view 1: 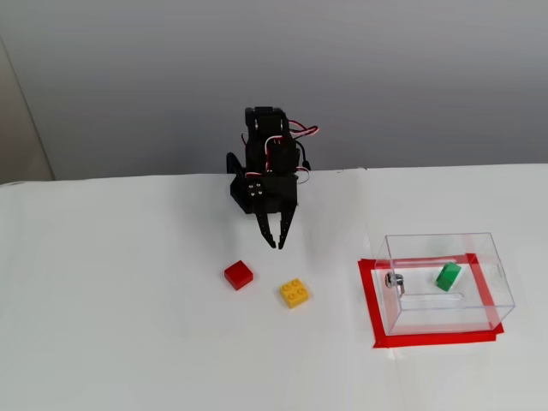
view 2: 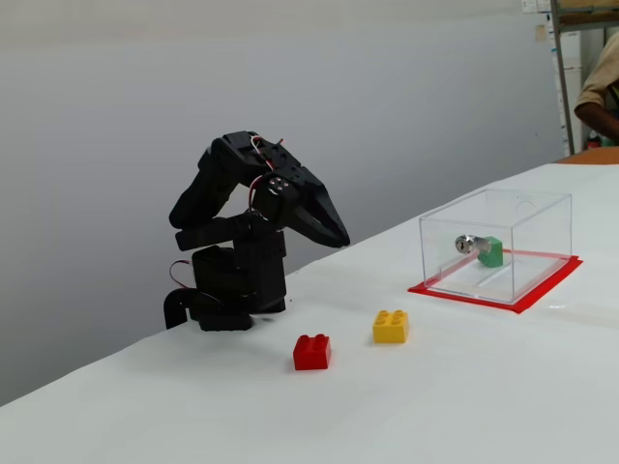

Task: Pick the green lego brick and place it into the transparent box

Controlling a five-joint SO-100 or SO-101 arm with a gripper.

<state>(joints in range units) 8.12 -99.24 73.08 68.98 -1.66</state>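
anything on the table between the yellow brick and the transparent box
No, only bare white table between the yellow brick and the transparent box in both fixed views.

I see a plain grey wall [view 1: 128, 77] behind the white counter [view 1: 111, 325], evenly lit. In a fixed view, a metal shelf rack [view 2: 571, 68] stands at the far right edge.
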